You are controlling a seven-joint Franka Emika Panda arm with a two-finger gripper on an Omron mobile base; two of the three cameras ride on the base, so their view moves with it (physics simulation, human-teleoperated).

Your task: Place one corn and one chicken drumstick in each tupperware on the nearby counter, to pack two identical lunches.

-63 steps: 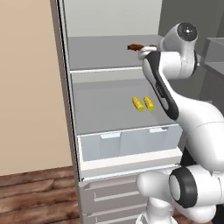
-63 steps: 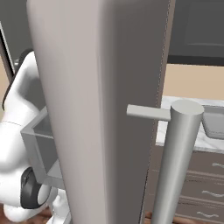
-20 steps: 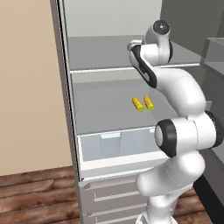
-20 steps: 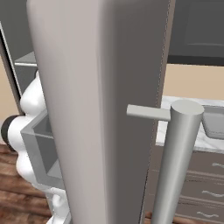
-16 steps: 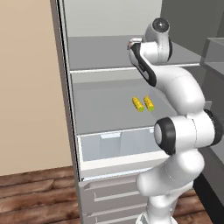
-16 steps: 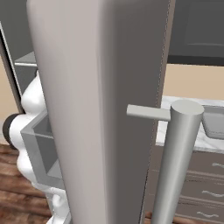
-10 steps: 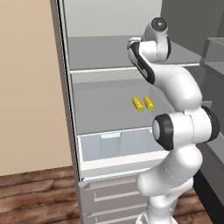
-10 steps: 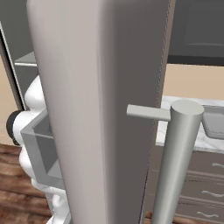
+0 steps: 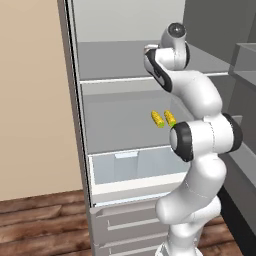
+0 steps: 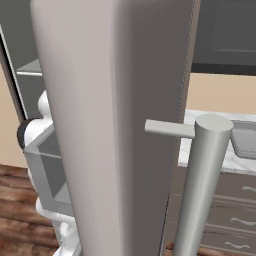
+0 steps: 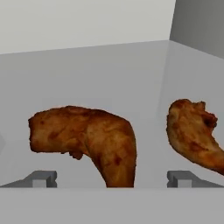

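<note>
Arm reached further into upper fridge shelf (image 9: 115,62); tool (image 11: 111,179) spread wide around near drumstick (image 11: 87,138), second drumstick (image 11: 192,131) beside; two corn cobs (image 9: 164,119) on shelf below.

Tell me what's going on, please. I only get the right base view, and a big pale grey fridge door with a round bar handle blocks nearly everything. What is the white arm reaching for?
Observer: In the hand view, two browned chicken drumsticks lie on a grey fridge shelf; the nearer drumstick sits between the open gripper's finger tips.
Operator: Has it grabbed it?
Observer: No. The dark fingertips stand wide on either side, apart from the meat.
Operator: Anything else in there?
Observer: The left base view shows two yellow corn cobs side by side on the shelf below.
</note>
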